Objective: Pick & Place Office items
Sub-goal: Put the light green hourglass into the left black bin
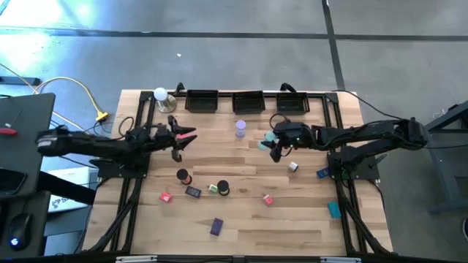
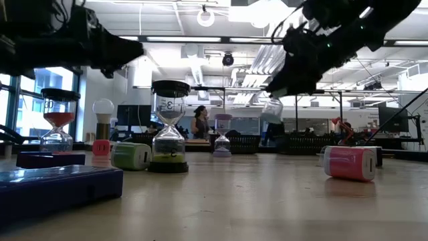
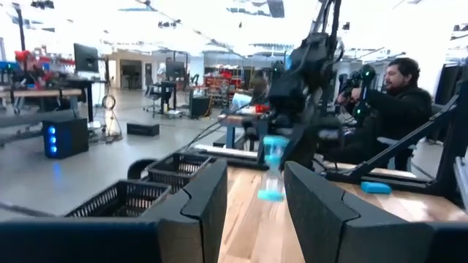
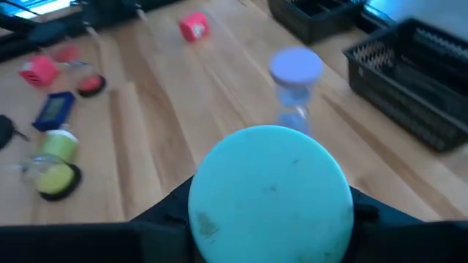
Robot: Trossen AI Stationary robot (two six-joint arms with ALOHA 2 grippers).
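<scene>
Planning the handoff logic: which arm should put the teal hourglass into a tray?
Right. The right gripper is shut on the teal hourglass, lifted off the table near the black trays. The left gripper is open, empty and farther away.

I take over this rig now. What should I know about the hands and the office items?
Left hand: open, holding nothing, over the table's left side.
Right hand: shut on the teal timer, held above the table near the lilac timer, which stands upright.
Other items, such as the purple block and teal block, lie scattered on the table.
Done: no item shows in the black trays.
Left: nearly everything, starting with the teal timer.
</scene>
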